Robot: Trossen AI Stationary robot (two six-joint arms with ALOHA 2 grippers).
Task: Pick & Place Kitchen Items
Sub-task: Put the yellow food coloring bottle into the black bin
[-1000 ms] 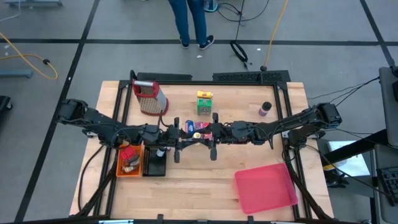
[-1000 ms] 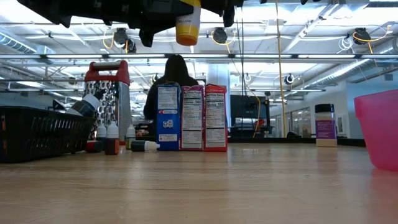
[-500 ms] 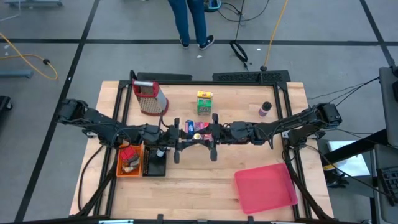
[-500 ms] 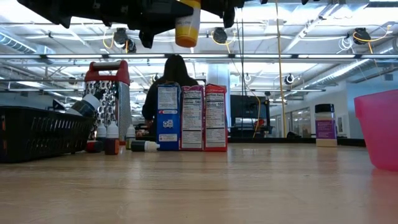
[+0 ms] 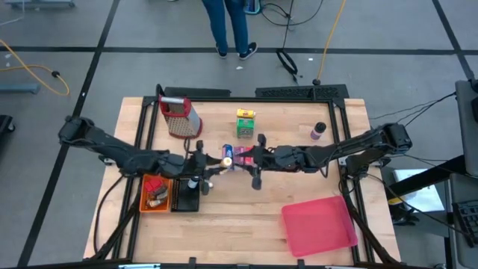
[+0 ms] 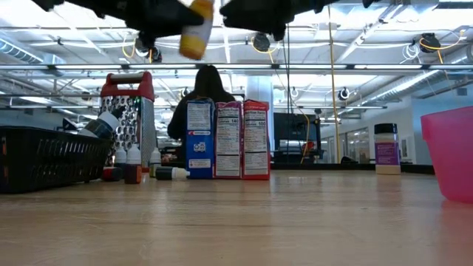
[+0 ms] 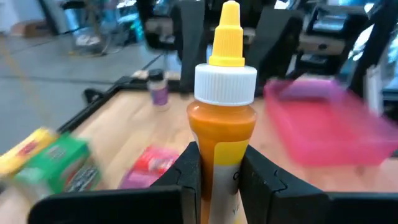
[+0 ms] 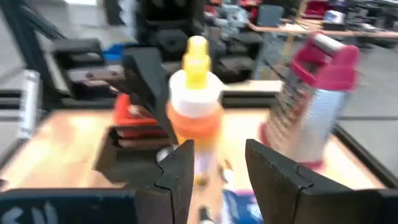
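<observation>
**Carrying the mustard-type bottle — handover just finishing**

Holding the orange squeeze bottle (image 7: 222,134) in my left gripper (image 7: 217,180), fingers clamped on its lower body, yellow nozzle and white cap up toward the camera. In the high view the bottle (image 5: 227,161) sits in the air above mid-table, just beside the blue and pink cartons (image 5: 240,155). From table level it hangs tilted, high over the standing cartons (image 6: 226,139).

My right gripper (image 8: 214,168) faces the same bottle with its fingers apart, not touching it — bottle seen just beyond the tips. Judgement: the step is transport after a pass between arms; the bottle is mine on the left now.

Pose: both arms stretched inward, meeting at table centre; left wrist roughly level, right wrist opposite it.

Next move, as I judge it: swing left toward the black basket (image 5: 185,196) or orange bin (image 5: 154,192) and lower without tipping. Grip is low on a tall bottle — it may pivot. Right is already clear.

Grater (image 5: 178,116), pink tub (image 5: 319,226), purple-labelled jar (image 5: 318,131) untouched.
</observation>
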